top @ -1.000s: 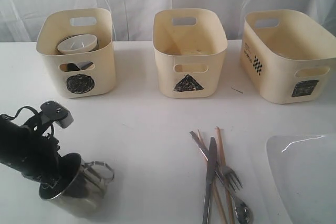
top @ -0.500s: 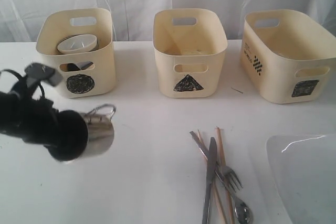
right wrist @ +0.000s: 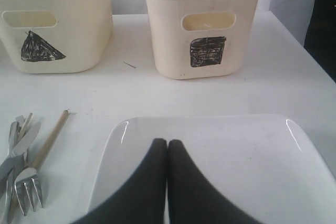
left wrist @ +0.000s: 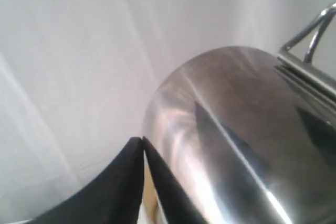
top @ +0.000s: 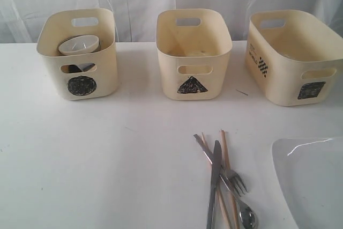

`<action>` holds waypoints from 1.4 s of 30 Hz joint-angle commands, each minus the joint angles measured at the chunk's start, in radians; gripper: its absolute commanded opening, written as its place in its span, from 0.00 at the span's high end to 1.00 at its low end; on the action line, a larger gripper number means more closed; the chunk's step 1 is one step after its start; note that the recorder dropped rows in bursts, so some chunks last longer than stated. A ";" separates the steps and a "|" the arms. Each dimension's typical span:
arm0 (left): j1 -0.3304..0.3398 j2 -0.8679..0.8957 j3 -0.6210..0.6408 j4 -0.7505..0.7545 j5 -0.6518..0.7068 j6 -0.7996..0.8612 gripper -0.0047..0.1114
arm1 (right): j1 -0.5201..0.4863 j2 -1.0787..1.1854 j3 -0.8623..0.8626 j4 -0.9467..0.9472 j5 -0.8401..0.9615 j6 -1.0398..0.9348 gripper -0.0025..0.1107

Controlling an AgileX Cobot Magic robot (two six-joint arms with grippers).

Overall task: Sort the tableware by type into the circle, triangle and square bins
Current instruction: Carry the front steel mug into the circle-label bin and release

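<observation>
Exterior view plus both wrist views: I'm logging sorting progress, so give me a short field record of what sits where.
circle bin: holds small white bowl
triangle bin: nothing seen inside
square bin: nothing seen inside
table: knife, fork, spoon, chopsticks piled together; plate beside them
left hand: gripping steel mug, outside exterior view
right hand: shut, empty, over plate
</observation>
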State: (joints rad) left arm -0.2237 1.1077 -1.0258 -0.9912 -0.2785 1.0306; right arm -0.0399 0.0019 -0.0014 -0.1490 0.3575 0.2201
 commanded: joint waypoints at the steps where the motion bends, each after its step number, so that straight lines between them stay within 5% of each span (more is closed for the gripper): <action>1: 0.001 0.084 -0.005 0.241 -0.321 -0.335 0.96 | 0.000 -0.002 0.001 -0.001 -0.004 0.003 0.98; 5: 0.002 0.256 -0.021 0.781 -0.627 -0.679 0.96 | 0.000 -0.002 0.001 -0.001 -0.004 0.003 0.98; 8: 0.002 0.420 -0.105 0.991 -0.696 -0.673 0.96 | 0.000 -0.002 0.001 -0.001 -0.004 0.003 0.98; 13: 0.004 0.660 -0.328 0.816 -0.375 -0.673 0.96 | 0.000 -0.002 0.001 -0.001 -0.004 0.003 0.98; 17: 0.079 0.814 -0.632 0.466 0.421 -0.522 0.96 | 0.000 -0.002 0.001 -0.001 -0.004 0.003 0.98; 19: 0.114 0.875 -0.746 0.455 0.613 -0.575 0.96 | 0.000 -0.002 0.001 -0.001 -0.004 0.003 0.98; 27: 0.162 1.047 -0.959 0.508 0.857 -0.669 0.96 | 0.000 -0.002 0.001 -0.001 -0.004 0.003 0.98; 36: 0.160 1.078 -0.971 0.506 0.969 -0.649 0.47 | 0.000 -0.002 0.001 -0.001 -0.004 0.003 0.98; 42: 0.160 1.071 -1.006 0.508 1.024 -0.649 0.43 | 0.000 -0.002 0.001 -0.001 -0.004 0.003 0.98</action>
State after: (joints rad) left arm -0.0595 2.1956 -2.0072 -0.4772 0.6905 0.3777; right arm -0.0399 0.0019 -0.0014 -0.1490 0.3575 0.2201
